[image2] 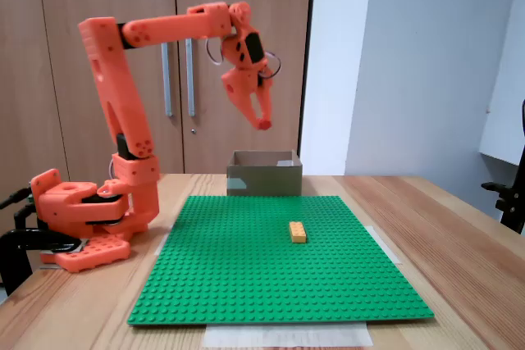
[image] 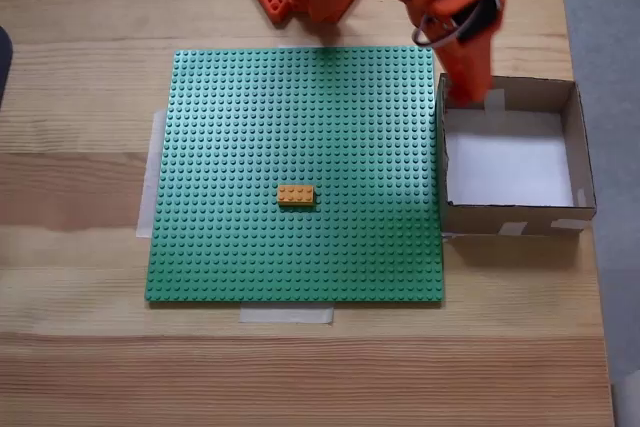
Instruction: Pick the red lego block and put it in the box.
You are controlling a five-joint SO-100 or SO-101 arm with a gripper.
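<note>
An orange robot arm (image2: pixel 131 79) hangs its gripper (image2: pixel 262 123) high above the open cardboard box (image2: pixel 264 179) at the far edge of a green studded baseplate (image2: pixel 279 260), all set on a wooden tabletop (image: pixel 80 367). In the fixed view from above, the gripper (image: pixel 470 95) sits over the box's back left corner, by its wall (image: pixel 440 162). The red lego block cannot be made out with certainty: a reddish patch at the fingertips in the front fixed view could be the brick or simply the arm's own plastic. The white box floor shows no brick where it is not hidden by the arm. The jaws look close together, and they are most likely clamped on something.

Judged from this, the pick-up seems done and the carry has reached the box; the release into it, or confirmation of it, is what remains. A yellow-orange brick (image: pixel 295 195) lies alone near the middle of the baseplate, well apart from the jaws.
</note>
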